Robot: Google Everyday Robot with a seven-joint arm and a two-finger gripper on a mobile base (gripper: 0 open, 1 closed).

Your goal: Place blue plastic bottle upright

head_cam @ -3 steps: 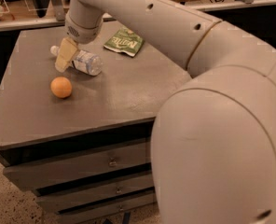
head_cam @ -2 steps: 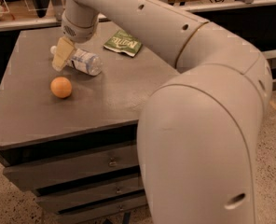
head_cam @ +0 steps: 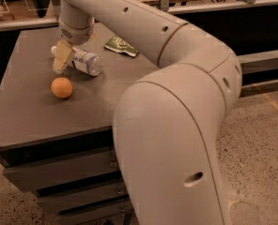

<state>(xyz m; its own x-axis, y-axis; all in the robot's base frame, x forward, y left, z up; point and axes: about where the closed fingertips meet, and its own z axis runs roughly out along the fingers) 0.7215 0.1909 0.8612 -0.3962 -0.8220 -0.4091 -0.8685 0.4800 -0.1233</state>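
Observation:
The blue plastic bottle point(head_cam: 84, 62) lies on its side on the dark grey cabinet top point(head_cam: 31, 111), its white cap pointing left and its base pointing right. My gripper point(head_cam: 62, 57) hangs from the arm straight over the bottle's cap end, with one pale finger point(head_cam: 61, 58) showing in front of the bottle's neck. The cap pokes out to the left of that finger.
An orange point(head_cam: 62, 87) sits on the cabinet top just in front of the gripper. A green snack bag point(head_cam: 122, 46) lies behind and to the right of the bottle. My large arm point(head_cam: 176, 125) fills the right side of the view. Drawers are below.
The gripper has shifted a little to the left over the bottle's cap end. The bottle, orange and bag lie where they were.

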